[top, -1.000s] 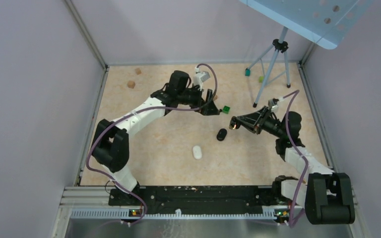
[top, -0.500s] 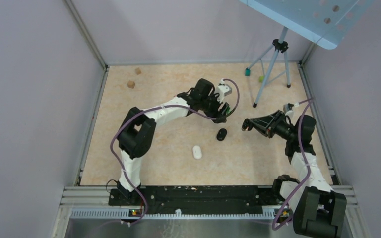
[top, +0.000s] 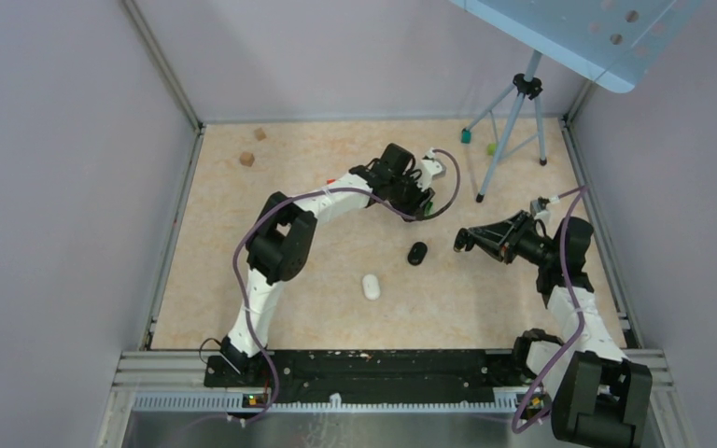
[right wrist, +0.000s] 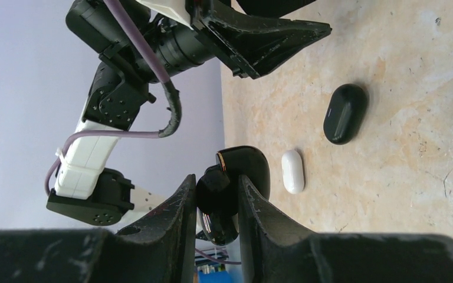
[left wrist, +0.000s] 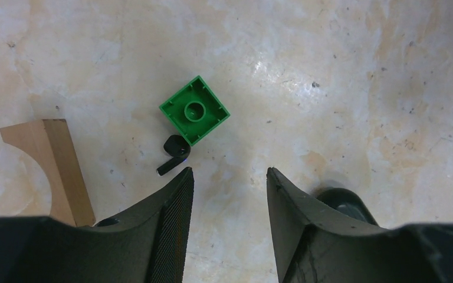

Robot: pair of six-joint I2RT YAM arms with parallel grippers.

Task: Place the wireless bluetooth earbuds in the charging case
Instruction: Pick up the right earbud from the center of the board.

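Note:
My right gripper (right wrist: 218,184) is shut on a glossy black charging case (right wrist: 236,168) with its lid hinged open, held above the floor. In the top view the right gripper (top: 462,241) is right of centre. My left gripper (left wrist: 230,174) is open and empty, pointing down at the floor. A black earbud (left wrist: 174,152) with a short stem lies just beyond its left fingertip, touching a green brick (left wrist: 194,110). In the top view the left gripper (top: 422,207) is at the far middle.
A closed black oval case (top: 417,253) and a white oval case (top: 371,286) lie mid-floor. A curved wooden block (left wrist: 53,165) lies left of the earbud. A tripod (top: 513,131) stands back right. Small blocks (top: 246,159) sit back left. Walls enclose the floor.
My left arm has swung right and stretched out, its gripper now over the green brick and earbud. My right gripper drew back to the right with the case, then held still.

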